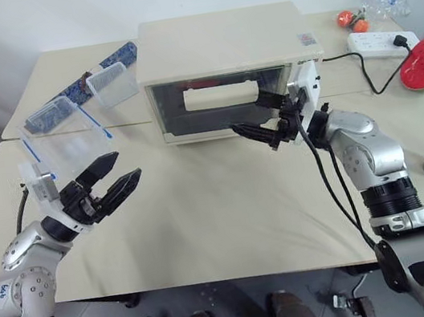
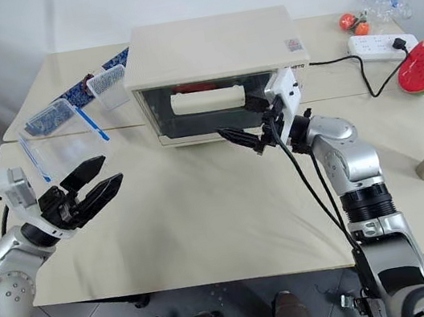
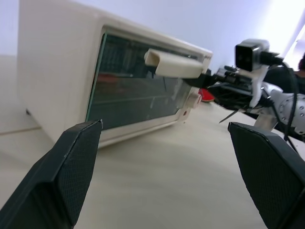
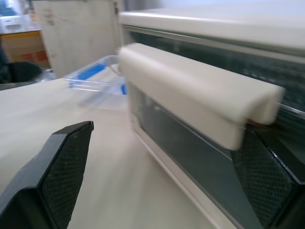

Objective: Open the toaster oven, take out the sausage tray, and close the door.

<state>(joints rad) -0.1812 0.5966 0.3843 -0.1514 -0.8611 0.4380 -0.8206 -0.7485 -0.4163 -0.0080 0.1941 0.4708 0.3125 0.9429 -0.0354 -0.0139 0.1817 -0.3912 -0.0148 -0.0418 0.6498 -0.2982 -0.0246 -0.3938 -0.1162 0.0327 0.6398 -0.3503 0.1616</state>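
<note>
Right fingers [image 1: 269, 101] beside door handle [image 1: 218, 95]

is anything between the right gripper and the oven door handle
Nothing visible. The open right gripper is right at the handle of the shut door, one finger already tucked under the handle's end. The clear container sits off to the side.

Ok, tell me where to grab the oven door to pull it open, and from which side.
Grip the cream bar handle across the upper part of the door, coming straight in from the front. The bar stands off the glass, leaving a gap for a finger behind it. The open right gripper is already at its right end, one finger tucked under the bar; a hold nearer the middle would probably pull more evenly.
</note>
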